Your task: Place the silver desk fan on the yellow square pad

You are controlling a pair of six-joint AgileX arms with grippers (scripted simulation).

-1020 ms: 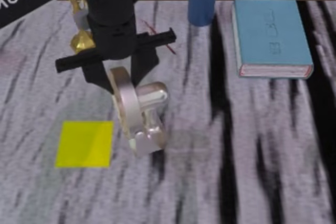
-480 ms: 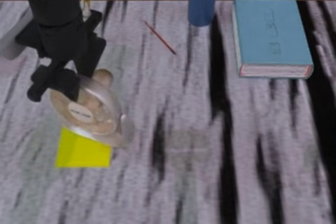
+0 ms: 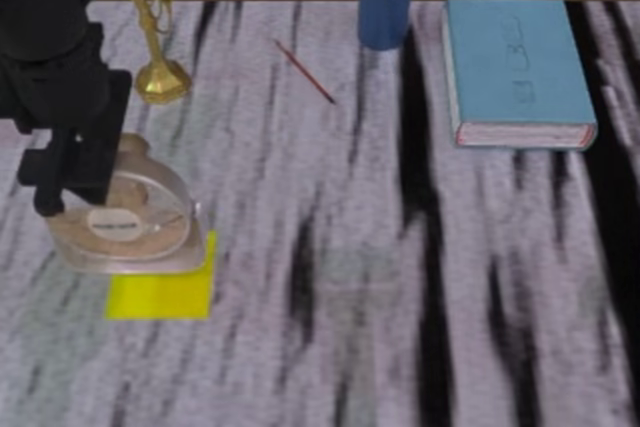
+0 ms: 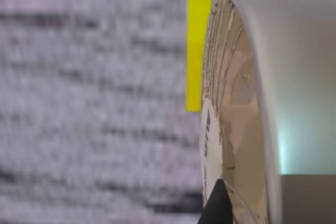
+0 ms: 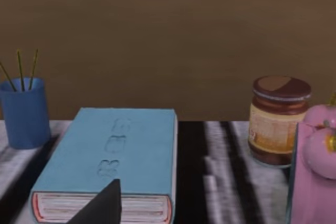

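Jaws of the left gripper [image 3: 75, 182] appear clamped on the silver desk fan [image 3: 125, 222], judging from the top view, where the black gripper body overlaps the fan's far-left side; the contact itself is hidden by the arm. Fan location: near the table's left edge, about midway between far and near edges, ring upright, cage facing the near edge. It overlaps the far edge of the yellow square pad [image 3: 160, 292]; most of the fan sits beyond the pad's far edge and to its left, so only partial overlap. Whether the fan rests on the table or hangs just above it cannot be told. Left wrist view: fan ring [image 4: 262, 93] fills the right part of the picture, a strip of pad [image 4: 198, 45] showing beside it. Progress, as judged: fan grasped and brought to the pad; not yet centred, not yet released. Remaining: shift toward the near edge and slightly right, lower, open jaws. Other items, moving right along the far edge: gold ornament [image 3: 155, 32], thin red stick [image 3: 305, 72], blue cup [image 3: 386, 9], blue book [image 3: 515, 72]. Right arm is outside the top view; its wrist camera looks at the book [image 5: 113, 156] and a jar [image 5: 278, 119], and its jaw state cannot be told.
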